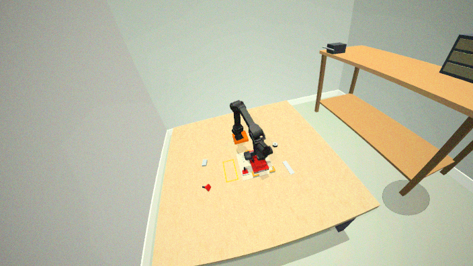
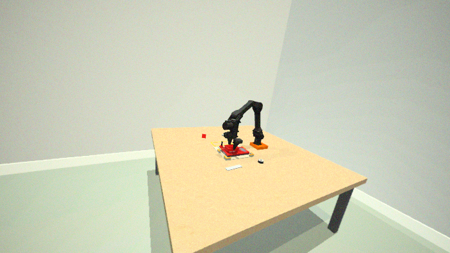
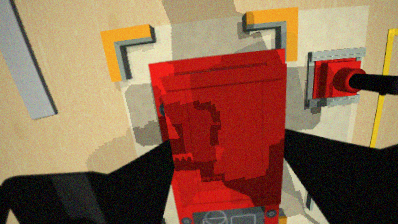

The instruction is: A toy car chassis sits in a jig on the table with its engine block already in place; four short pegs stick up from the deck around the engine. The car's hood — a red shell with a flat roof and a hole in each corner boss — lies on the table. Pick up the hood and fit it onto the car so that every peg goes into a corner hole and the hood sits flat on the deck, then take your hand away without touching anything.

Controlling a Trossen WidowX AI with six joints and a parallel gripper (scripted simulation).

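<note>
The red hood (image 1: 258, 162) (image 3: 240, 115) is between my fingers, over the red chassis (image 2: 242, 153) in the jig. The pale jig plate (image 1: 247, 176) (image 3: 327, 25) has orange corner brackets (image 3: 114, 55) (image 3: 287, 30). My gripper (image 1: 256, 157) (image 2: 232, 145) (image 3: 225, 140) is shut on the hood, one finger on each long side. In the wrist view a grey panel (image 3: 225, 218) shows below the hood's near edge. The pegs, the corner holes and the engine block are hidden, and I cannot tell whether the hood touches the deck.
A red block with a black knob (image 1: 245, 171) (image 3: 340, 77) sits beside the chassis. A grey strip (image 1: 288, 167) (image 2: 233, 167) (image 3: 30, 65) and a round black-and-white piece (image 1: 275, 144) (image 2: 261, 161) lie nearby. A small grey block (image 1: 204, 162) and a red piece (image 1: 207, 187) (image 2: 204, 136) lie farther off.
</note>
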